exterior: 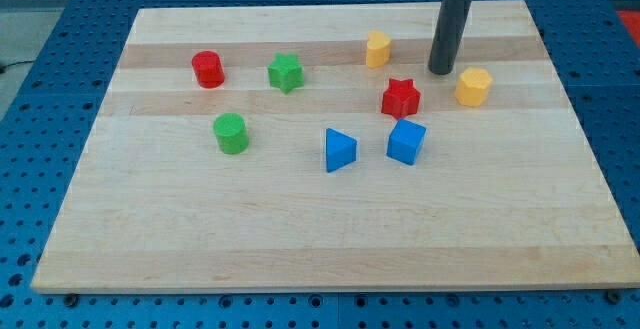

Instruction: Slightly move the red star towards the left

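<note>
1. The red star [400, 97] lies right of centre in the upper half of the wooden counter [300, 239], with the blue cube [406, 141] just below it and a yellow block [377, 48] above and a little to the view's left.
2. The arm ends in a bare rod with no fingers, so nothing opens, closes or holds; its tip [441, 72] stands on the counter just up and to the view's right of the star, between it and the yellow hexagonal block [473, 86], apparently not touching either.
3. The step in hand looks like the approach: the tip is on the star's right side but sits slightly too high in the view.
4. The next move would call for dropping the tip level with the star's middle, then a short push leftward, stopping early since only a small shift is asked.
5. Room to the star's left is open; the blue triangular block [340, 150] sits lower and the green star [285, 72] is well apart, and the counter's edges are far off.
</note>
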You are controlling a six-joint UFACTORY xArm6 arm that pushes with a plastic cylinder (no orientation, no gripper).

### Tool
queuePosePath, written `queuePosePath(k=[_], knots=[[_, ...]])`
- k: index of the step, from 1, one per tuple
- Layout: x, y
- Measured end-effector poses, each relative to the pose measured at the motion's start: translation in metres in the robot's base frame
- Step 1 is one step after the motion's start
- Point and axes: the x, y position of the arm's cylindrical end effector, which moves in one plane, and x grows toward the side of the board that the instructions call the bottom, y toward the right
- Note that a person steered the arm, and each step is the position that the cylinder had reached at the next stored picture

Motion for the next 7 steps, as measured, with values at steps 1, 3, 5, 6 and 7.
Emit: queuePosePath(k=[1, 3, 5, 6, 7], knots=[[-0.001, 0.0], [-0.006, 0.013], [0.039, -0.029], [0.041, -0.048], [0.035, -0.052]])
